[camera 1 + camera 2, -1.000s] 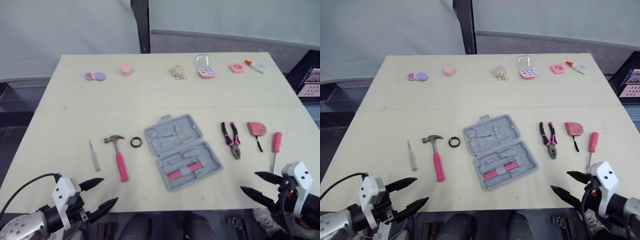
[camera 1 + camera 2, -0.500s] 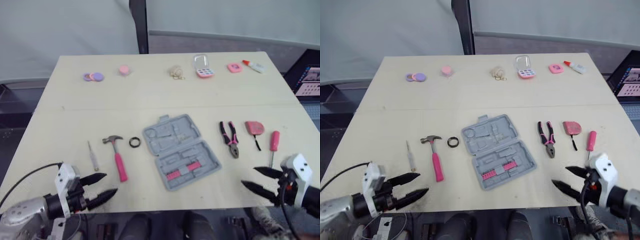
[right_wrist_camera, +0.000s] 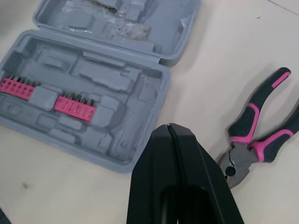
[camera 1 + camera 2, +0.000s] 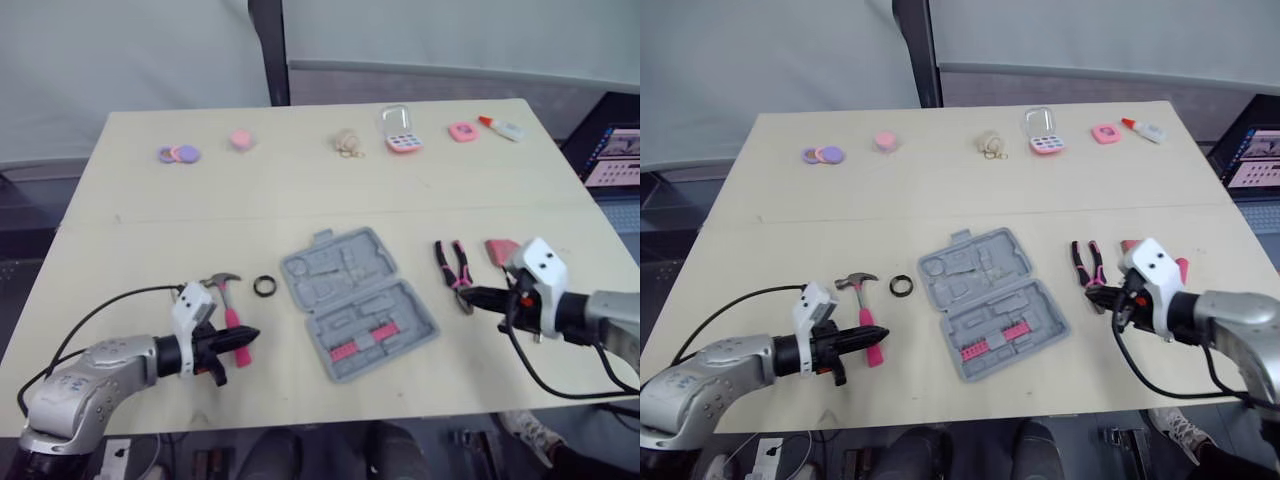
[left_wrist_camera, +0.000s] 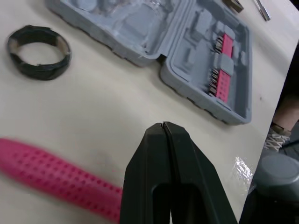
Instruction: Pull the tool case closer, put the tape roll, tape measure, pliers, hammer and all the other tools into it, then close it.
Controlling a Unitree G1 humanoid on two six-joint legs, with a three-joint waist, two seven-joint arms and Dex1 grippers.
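Tool case (image 4: pixel 360 302) lies open near the middle of the surface (image 4: pixel 150 230), somewhat toward the near edge and set askew. The pink bit rack is in the half nearer us. By our reckoning it is not yet drawn in, and no loose tool sits in it.

Left gripper (image 4: pixel 246 338): fingers clenched together, grasping nothing, tips just past the hammer (image 4: pixel 228 308) handle, over bare table on the case side. Tape roll (image 4: pixel 264 285) sits between the hammer head and the case lid, apart from both.

Right gripper (image 4: pixel 468 294): fingers likewise pressed tight and empty, tips just beside the head of the pliers (image 4: pixel 450 265), between pliers and case. Tape measure (image 4: pixel 497 248) is partly hidden behind that wrist.

Hazards, as we judge them:
- Clenched fingers can only shove or hook. A pull on one side alone would swing the case round rather than bring it nearer.
- A case swinging toward the left edge would sweep the tape roll and hammer.
- Right tips, so near the pliers, may knock them toward the right edge.
- Left tips bearing down on the handle could skid the hammer off the near edge.
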